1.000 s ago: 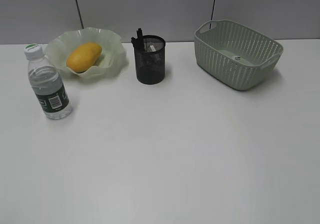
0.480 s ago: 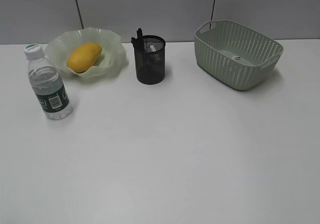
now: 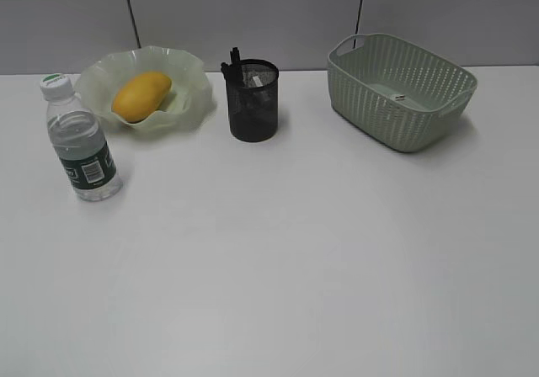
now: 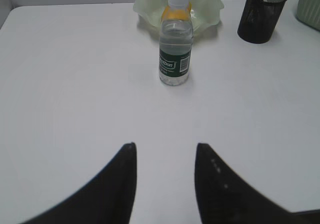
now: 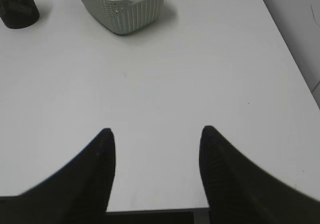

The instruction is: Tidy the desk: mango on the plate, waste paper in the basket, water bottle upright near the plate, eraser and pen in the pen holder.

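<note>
Yellow mango (image 3: 141,95) on plate (image 3: 190,101), bottle (image 3: 81,141) upright nearby, pincers apart.

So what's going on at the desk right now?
Left gripper, right gripper open, empty. Mango on plate, water bottle upright. Nothing in the way.

Smooth yellow-orange oval mango (image 3: 141,95), pale green translucent ruffled plate (image 3: 189,98), black wire-mesh pen holder (image 3: 253,101), pale green woven-pattern basket (image 3: 370,99), clear bottle (image 3: 80,140) with dark green label, plain white desk (image 3: 320,251)
</note>
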Tool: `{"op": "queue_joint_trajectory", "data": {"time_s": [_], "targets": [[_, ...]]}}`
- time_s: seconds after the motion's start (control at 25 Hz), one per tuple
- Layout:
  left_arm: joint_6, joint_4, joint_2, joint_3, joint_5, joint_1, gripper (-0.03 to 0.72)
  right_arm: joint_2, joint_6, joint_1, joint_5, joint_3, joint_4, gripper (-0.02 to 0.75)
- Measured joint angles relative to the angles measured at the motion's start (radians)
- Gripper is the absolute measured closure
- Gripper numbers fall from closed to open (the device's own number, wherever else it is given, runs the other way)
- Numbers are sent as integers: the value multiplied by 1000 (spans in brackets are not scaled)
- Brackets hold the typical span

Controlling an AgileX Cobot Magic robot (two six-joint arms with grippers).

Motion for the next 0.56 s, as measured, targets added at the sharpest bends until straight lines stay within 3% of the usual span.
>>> {"op": "queue_joint_trajectory", "data": {"time_s": [0.56], "targets": [[0, -6, 0, 0, -5, 0, 392, 0, 3, 0, 0, 1, 13, 323]]}}
